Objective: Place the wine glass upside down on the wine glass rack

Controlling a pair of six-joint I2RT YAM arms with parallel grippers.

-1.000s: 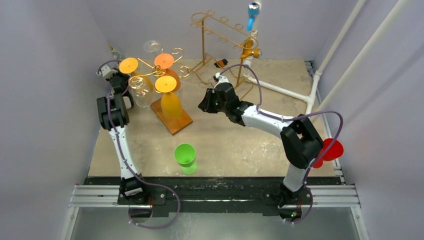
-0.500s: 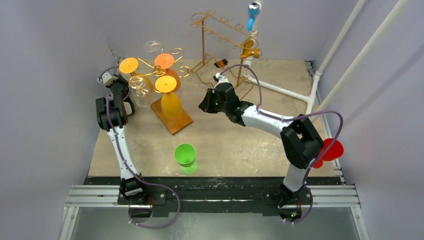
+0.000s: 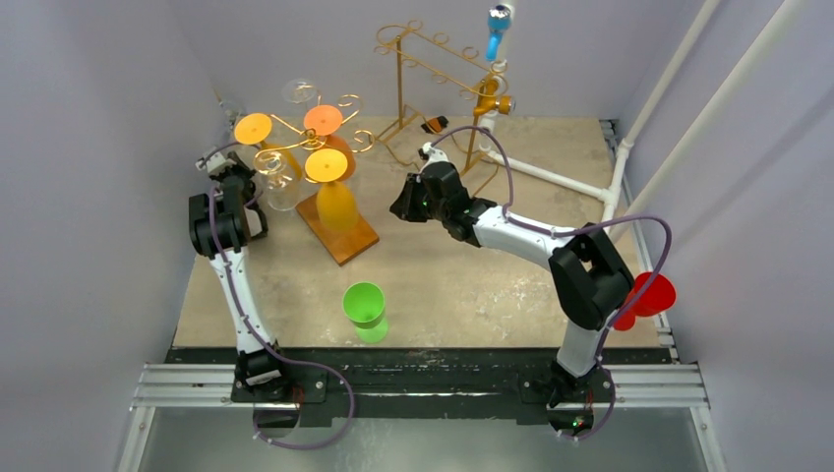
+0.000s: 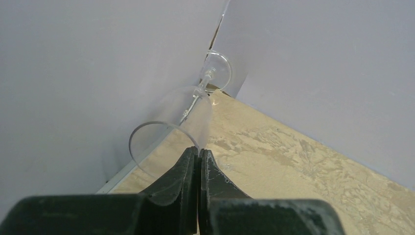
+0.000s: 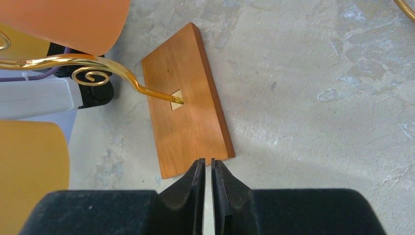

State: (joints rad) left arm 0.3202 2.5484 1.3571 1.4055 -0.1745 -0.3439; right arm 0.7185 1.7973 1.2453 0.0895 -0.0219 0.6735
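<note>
While the left arm [image 3: 239, 285] rears up along the table's [image 3: 462, 285] left edge, the left gripper [image 4: 198, 152] pinches the wine glass [image 4: 193, 110] by its rim, glass sideways near the far-left corner beside the rack [image 5: 105, 66]; right gripper [image 5: 207, 164] nearly closed, empty, to the right of the rack's base [image 5: 188, 122]

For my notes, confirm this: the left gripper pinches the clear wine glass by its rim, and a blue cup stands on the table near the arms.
Wrong in one point: the cup is green, not blue, as the top external view shows. The left gripper does pinch the clear wine glass by its rim.
</note>
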